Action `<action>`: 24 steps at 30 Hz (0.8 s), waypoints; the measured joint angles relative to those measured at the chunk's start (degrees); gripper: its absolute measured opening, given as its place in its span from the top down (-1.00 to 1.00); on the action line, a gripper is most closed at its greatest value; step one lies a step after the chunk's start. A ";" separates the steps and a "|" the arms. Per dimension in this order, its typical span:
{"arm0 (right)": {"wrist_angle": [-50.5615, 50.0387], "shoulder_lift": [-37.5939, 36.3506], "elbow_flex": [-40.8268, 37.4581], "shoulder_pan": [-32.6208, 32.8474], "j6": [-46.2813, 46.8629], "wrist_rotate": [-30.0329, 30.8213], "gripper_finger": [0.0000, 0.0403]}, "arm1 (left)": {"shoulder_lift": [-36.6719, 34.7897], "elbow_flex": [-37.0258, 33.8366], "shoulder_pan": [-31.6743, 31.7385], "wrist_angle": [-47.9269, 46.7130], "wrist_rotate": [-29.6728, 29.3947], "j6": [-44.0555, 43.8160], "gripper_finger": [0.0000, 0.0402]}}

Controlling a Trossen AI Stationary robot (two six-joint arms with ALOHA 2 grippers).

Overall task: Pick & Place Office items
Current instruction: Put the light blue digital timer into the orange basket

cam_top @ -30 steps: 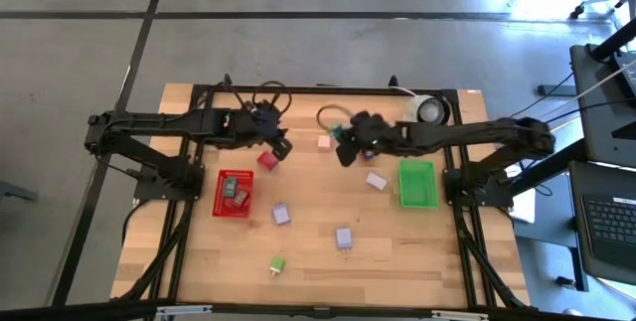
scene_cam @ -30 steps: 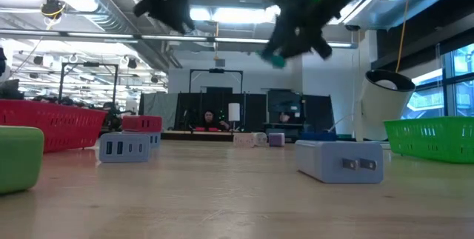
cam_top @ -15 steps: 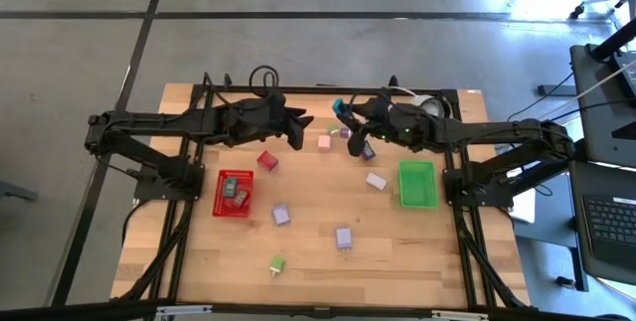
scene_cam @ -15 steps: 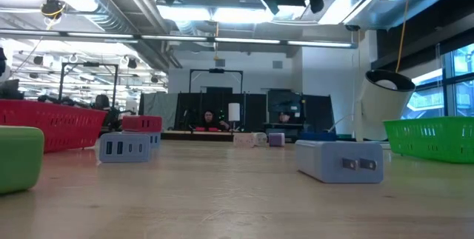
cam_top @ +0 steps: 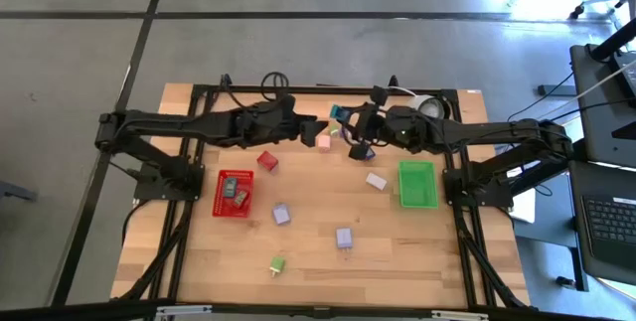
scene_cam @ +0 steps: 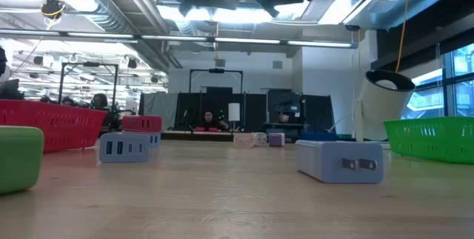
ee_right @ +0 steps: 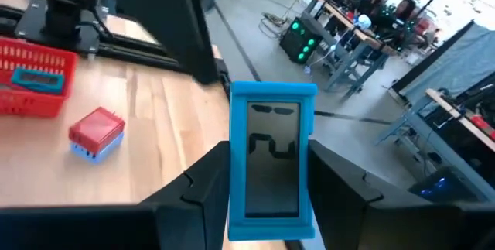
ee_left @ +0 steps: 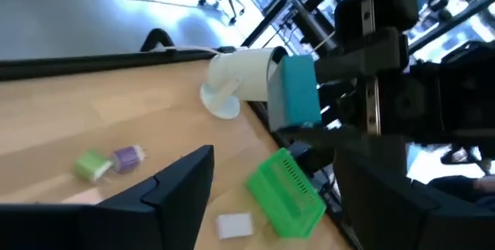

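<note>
A teal block (ee_right: 271,157) is in my right gripper (ee_right: 271,174), high above the table's far middle; it also shows as the teal block (cam_top: 338,112). My left gripper (ee_left: 278,203) is open and level, facing the block (ee_left: 294,99) from the left, a short way off. On the wood rest a red block (cam_top: 266,160), a pink block (cam_top: 324,142), lavender blocks (cam_top: 376,180) (cam_top: 281,214) (cam_top: 344,237) and a green block (cam_top: 277,263). More pieces lie in the red tray (cam_top: 221,193). My right gripper pinches the teal block between its two fingers, one finger (ee_right: 207,182) on each long side face (ee_right: 238,174). The fingers come level from the table's right. The block is lifted clear, its free end (ee_left: 292,72) sticking out toward my left gripper.
A green tray (cam_top: 417,184) lies right of centre and the red tray left of centre. A white lamp stands at the far edge, near my right arm. Small green and purple pieces (ee_left: 108,161) lie below the grippers. The near half of the table holds only scattered blocks.
My right gripper has risen with the teal block. My left gripper has left the red block, climbing and swinging toward the table's right until it faces the teal block. The red block stays on the wood.
</note>
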 joint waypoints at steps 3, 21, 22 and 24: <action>-4.68 0.42 -0.05 0.01 0.96 0.24 0.27 | 1.72 0.00 0.70 4.34 2.39 -0.20 -0.34; -11.58 1.41 -0.05 2.43 7.58 0.43 0.27 | 11.65 0.00 4.33 14.63 14.48 -10.60 -0.32; -11.94 1.41 -0.05 2.52 8.09 0.47 0.27 | 11.87 0.00 4.41 14.55 14.84 -10.60 -0.32; -12.88 1.41 -0.05 2.79 8.92 1.32 0.27 | 11.90 0.00 4.43 13.64 14.84 -10.65 -0.31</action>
